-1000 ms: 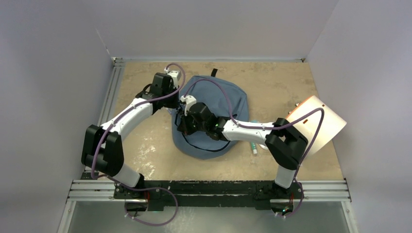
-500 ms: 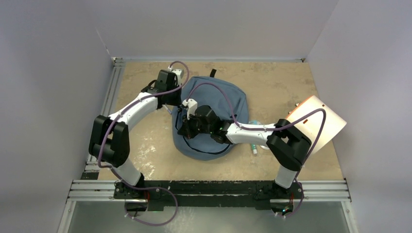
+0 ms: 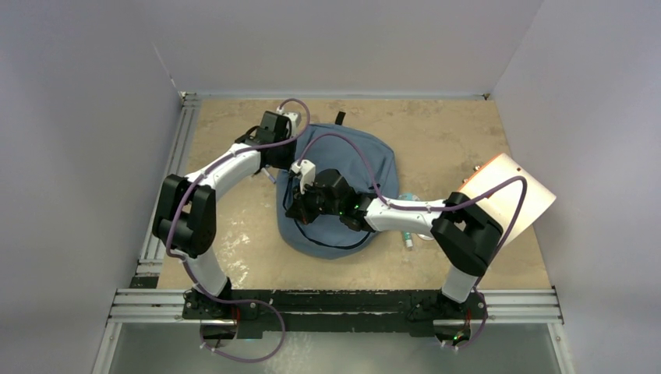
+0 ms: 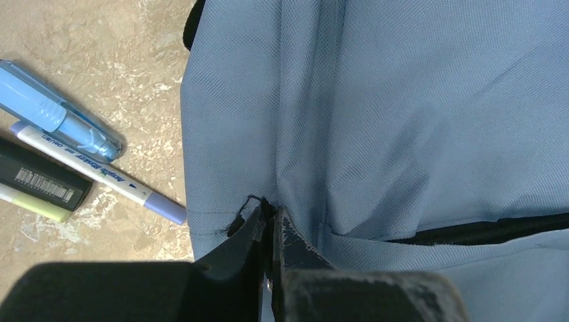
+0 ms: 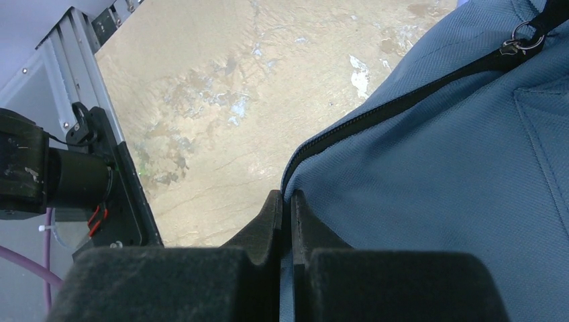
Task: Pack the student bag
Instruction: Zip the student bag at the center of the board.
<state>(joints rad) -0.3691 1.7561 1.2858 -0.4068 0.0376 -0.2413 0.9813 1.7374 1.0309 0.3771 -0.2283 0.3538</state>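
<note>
right tool (image 5: 287,204) is pressed together on the fabric rim of the student bag (image 5: 436,174), right at the near end of the black zipper (image 5: 402,94). the zipper runs away from the fingertips to its ring pull (image 5: 520,37), far and to the right, and looks closed along that stretch. over the last second this tool has hardly shifted, so i read it as the anchor. further out, left tool (image 4: 270,218) pinches the zipper's pull at the bag's left edge, jaws together on it. its arm has folded in, elbow swinging toward the bag and the wrist creeping along the edge, which i take as working the pull to open the mouth. nothing is packed yet. left of that tool, just off the bag's edge on the surface (image 4: 134,40), wait a light blue pen (image 4: 60,117), a white marker (image 4: 100,174) and a black highlighter (image 4: 40,181). the bag lies flat, stretching ahead of both tools.
</note>
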